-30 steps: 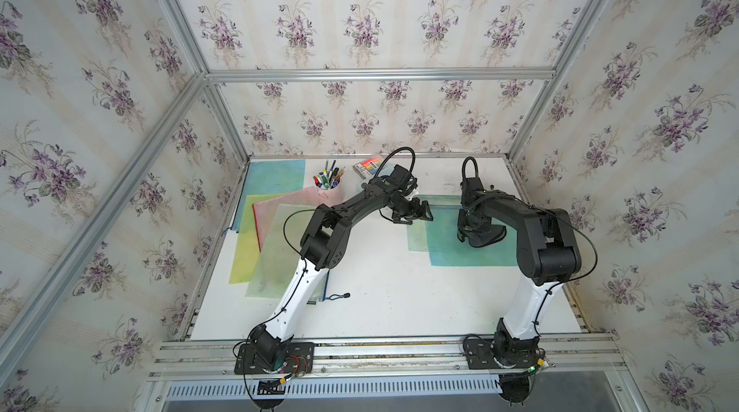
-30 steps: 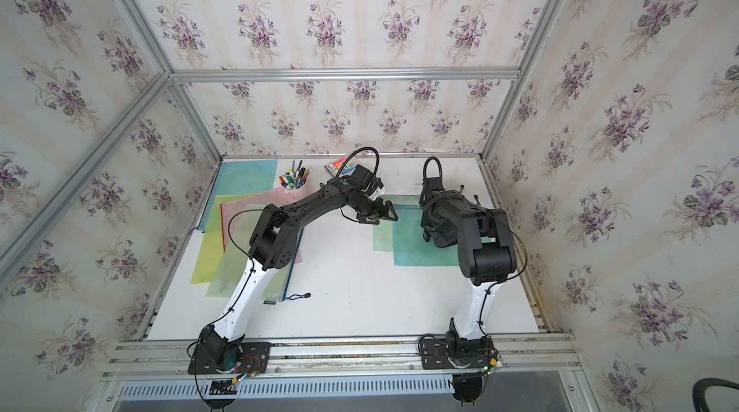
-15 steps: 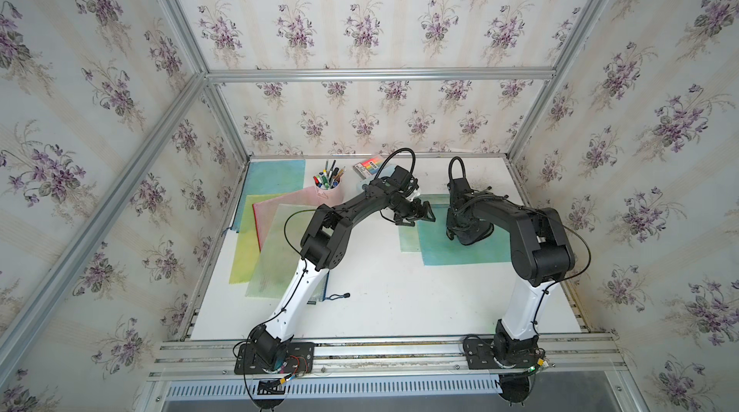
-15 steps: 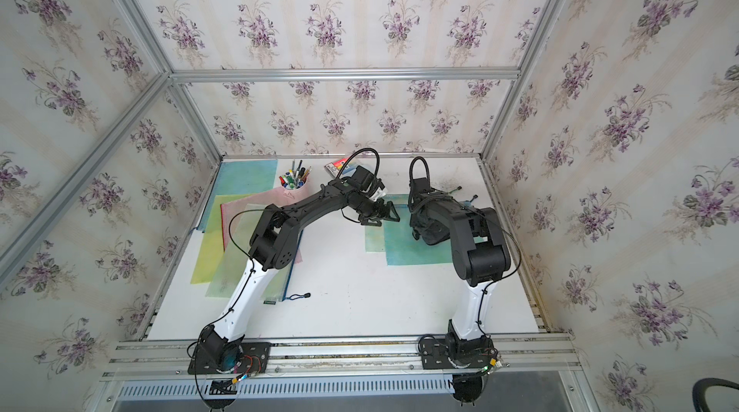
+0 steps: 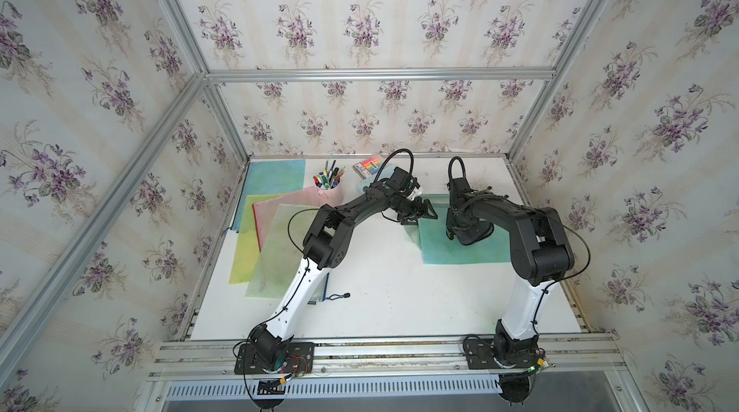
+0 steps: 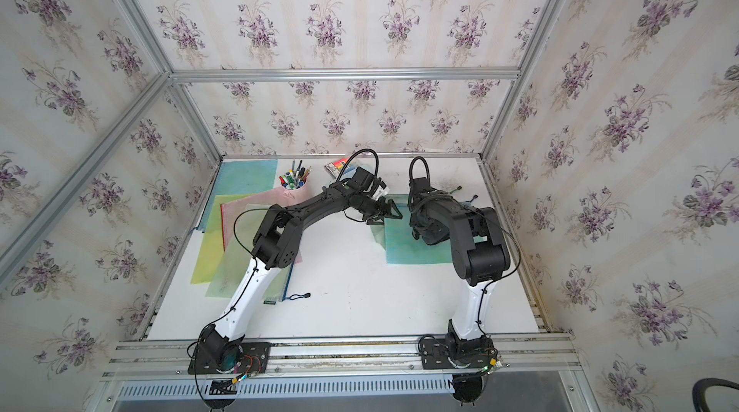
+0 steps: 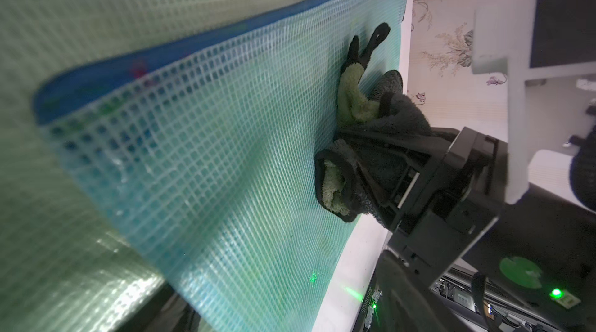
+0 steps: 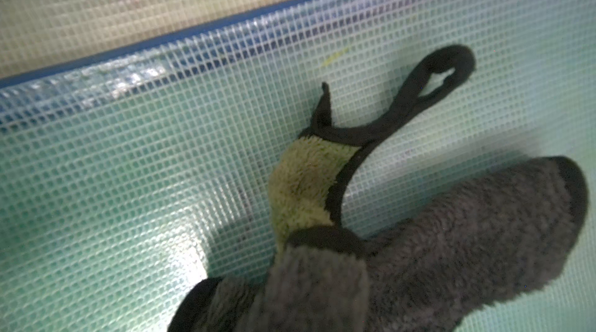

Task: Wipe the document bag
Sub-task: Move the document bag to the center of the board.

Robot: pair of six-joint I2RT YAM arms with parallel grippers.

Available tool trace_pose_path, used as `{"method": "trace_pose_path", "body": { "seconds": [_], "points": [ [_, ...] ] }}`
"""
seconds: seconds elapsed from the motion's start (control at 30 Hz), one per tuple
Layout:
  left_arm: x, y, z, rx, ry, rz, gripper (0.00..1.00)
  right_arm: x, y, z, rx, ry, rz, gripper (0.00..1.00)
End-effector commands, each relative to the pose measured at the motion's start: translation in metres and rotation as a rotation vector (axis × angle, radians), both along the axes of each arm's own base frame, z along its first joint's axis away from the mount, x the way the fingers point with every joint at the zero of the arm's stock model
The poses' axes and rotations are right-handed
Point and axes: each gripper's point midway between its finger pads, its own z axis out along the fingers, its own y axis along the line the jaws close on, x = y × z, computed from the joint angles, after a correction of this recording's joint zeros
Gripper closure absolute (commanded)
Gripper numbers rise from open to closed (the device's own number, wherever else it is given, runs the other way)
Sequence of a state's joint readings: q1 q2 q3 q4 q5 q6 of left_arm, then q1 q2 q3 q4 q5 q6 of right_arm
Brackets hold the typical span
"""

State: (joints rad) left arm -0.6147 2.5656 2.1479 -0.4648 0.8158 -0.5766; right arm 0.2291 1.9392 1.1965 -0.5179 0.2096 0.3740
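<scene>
The document bag (image 5: 464, 250) (image 6: 404, 250) is a teal mesh pouch with a blue zip edge, lying flat at the table's right middle. My right gripper (image 5: 466, 230) (image 6: 430, 230) points down onto it, shut on a dark grey cloth (image 8: 451, 233) (image 7: 396, 127) with a yellow-green underside, and the cloth is pressed against the mesh (image 8: 129, 169). The cloth hides this gripper's fingertips in the right wrist view. My left gripper (image 5: 427, 212) (image 6: 387, 212) stands at the bag's far left corner with its fingers spread, and that corner looks slightly lifted. The left wrist view shows the mesh (image 7: 225, 153) up close.
A pink cup of pens (image 5: 328, 190) and a coloured box (image 5: 370, 166) stand at the back of the table. Several other mesh bags (image 5: 272, 246) are stacked at the left, under my left arm. A black cord (image 5: 340, 296) lies near them. Walls close in on three sides.
My right gripper swept the cloth leftward across the bag, then stayed still. The bag shifted slightly with it. My left arm stayed at the bag's corner.
</scene>
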Motion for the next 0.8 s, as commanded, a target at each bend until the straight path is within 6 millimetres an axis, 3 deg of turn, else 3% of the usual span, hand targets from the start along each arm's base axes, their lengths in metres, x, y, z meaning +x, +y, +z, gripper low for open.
{"method": "trace_pose_path", "body": {
  "seconds": [0.0, 0.23, 0.57, 0.7, 0.77],
  "points": [
    [0.005, -0.004, 0.017, -0.039, -0.035, 0.003, 0.23, -0.031, 0.053, -0.026, 0.277, 0.156, 0.055, 0.85],
    [0.006, -0.004, 0.037, -0.06, -0.075, -0.013, 0.63, -0.028, 0.054, -0.026, 0.278, 0.149, 0.066, 0.85],
    [-0.004, -0.003, 0.008, -0.016, -0.008, -0.045, 0.7, -0.024, 0.052, -0.023, 0.271, 0.13, 0.073, 0.85],
    [-0.004, -0.005, 0.013, -0.008, -0.027, -0.057, 0.98, -0.015, 0.042, -0.006, 0.24, 0.09, 0.071, 0.86],
    [-0.009, -0.005, 0.024, 0.005, -0.062, -0.077, 1.0, -0.005, 0.029, 0.016, 0.212, 0.03, 0.062, 0.86]
  ]
}}
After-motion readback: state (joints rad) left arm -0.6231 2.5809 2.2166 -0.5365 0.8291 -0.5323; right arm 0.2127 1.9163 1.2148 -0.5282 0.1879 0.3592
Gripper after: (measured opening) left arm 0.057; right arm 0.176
